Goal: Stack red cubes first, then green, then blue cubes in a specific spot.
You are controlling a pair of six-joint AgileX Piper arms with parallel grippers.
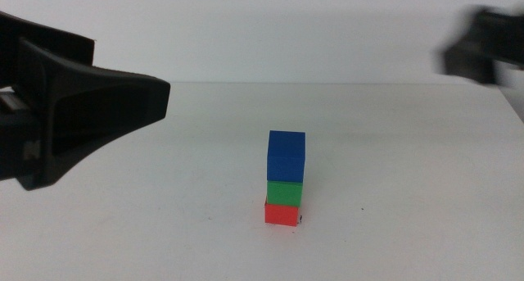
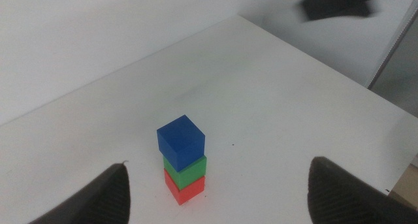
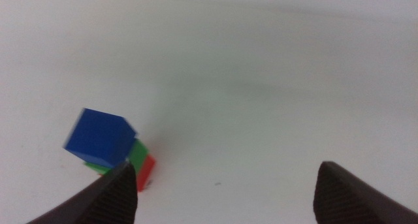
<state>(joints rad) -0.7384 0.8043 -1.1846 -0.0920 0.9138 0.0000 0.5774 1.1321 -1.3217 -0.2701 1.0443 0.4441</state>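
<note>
White tabletop (image 1: 393, 191) carries a finished three-cube stack near its middle: the red cube (image 1: 282, 213) at the bottom, the green cube (image 1: 285, 191) on it, the blue cube (image 1: 286, 156) on top, slightly askew. Left gripper (image 2: 215, 198) hovers nearby, jaws wide apart, empty. Right gripper (image 3: 225, 194), blurred, jaws likewise spread, holds nothing.

No text, label, brand, number or sign can be read in any view. The faces of the blue cube (image 1: 286, 154), the green cube (image 1: 284, 191) under it and the red cube (image 1: 281, 213) at the bottom are plain.
</note>
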